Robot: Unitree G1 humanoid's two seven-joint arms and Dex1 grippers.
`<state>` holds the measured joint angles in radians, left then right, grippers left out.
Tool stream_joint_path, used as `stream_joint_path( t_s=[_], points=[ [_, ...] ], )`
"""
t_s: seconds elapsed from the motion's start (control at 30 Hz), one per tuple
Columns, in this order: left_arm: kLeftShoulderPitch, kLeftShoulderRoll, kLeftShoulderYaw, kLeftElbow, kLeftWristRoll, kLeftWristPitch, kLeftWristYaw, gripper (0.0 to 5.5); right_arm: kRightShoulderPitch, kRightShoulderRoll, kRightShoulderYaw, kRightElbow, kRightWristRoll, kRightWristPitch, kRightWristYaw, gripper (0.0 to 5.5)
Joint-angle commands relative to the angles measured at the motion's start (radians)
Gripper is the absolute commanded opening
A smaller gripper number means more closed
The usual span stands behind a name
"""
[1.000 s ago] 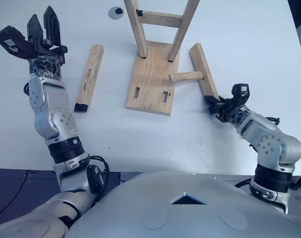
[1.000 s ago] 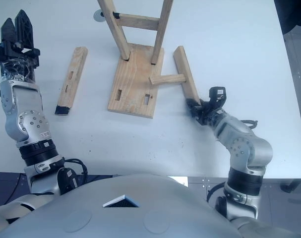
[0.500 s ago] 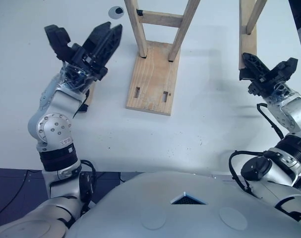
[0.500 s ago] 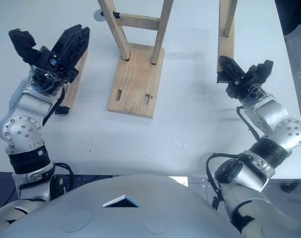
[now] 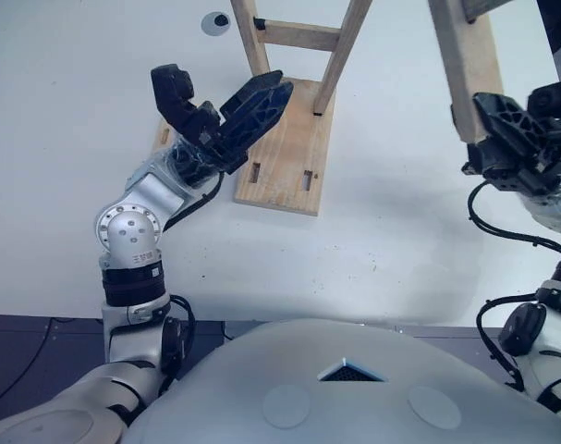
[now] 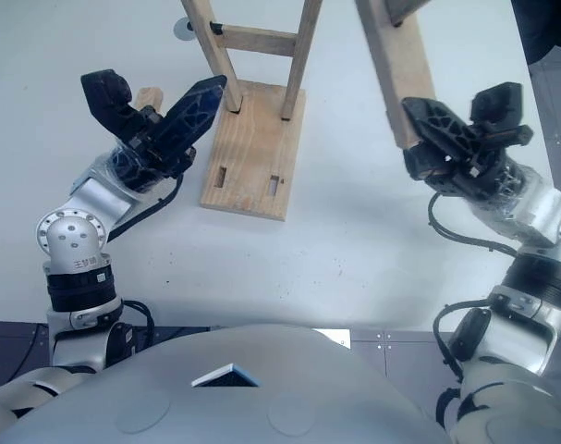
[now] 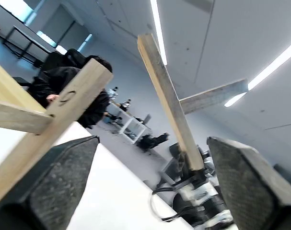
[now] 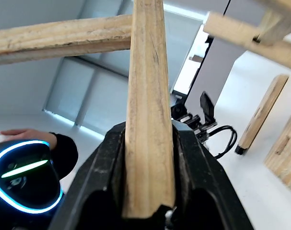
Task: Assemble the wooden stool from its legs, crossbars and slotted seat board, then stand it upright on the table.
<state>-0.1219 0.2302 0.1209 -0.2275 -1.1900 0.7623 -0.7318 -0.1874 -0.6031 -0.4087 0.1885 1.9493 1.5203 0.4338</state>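
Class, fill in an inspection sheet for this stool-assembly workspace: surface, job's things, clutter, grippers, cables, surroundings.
Surface: white table.
Job's things: seat board lying flat, a standing leg pair joined by a crossbar in it, two slots unfilled; a loose leg beside the board, mostly hidden.
Clutter: small grey disc at the far edge.
Grippers: left gripper jaws open, above the board's left edge; right gripper jaws shut on the held leg, off the table.
Cables: black cable at the right wrist.
Surroundings: ceiling strip lights.

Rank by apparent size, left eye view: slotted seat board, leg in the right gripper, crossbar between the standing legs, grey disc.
Flat wooden slotted seat board
Pale wooden leg in right gripper: raised nearer the camera, cropped, so unsure
Short wooden crossbar
Small round grey disc
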Motion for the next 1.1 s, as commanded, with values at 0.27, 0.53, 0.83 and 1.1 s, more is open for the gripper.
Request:
stream_joint_path(
  t_s=[0.27, 0.53, 0.83, 1.1],
  points=[
    [-0.115, -0.050, -0.091, 0.103, -0.055, 0.075, -0.202, 4.14, -0.160, -0.032, 0.329, 0.036, 0.023, 0.011, 0.223, 1.02],
    [-0.196, -0.118, -0.102, 0.174, -0.015, 0.045, -0.263, 4.14, -0.213, -0.065, 0.452, 0.065, 0.023, 0.019, 0.312, 1.02],
    [-0.205, -0.188, -0.079, 0.148, -0.066, 0.042, -0.283, 4.14, -0.235, -0.072, 0.518, 0.077, 0.023, 0.022, 0.356, 1.02],
    [-0.221, -0.212, -0.062, 0.137, -0.075, 0.025, -0.288, 3.17, -0.257, -0.068, 0.535, 0.103, 0.023, 0.011, 0.359, 1.02]
  ],
)
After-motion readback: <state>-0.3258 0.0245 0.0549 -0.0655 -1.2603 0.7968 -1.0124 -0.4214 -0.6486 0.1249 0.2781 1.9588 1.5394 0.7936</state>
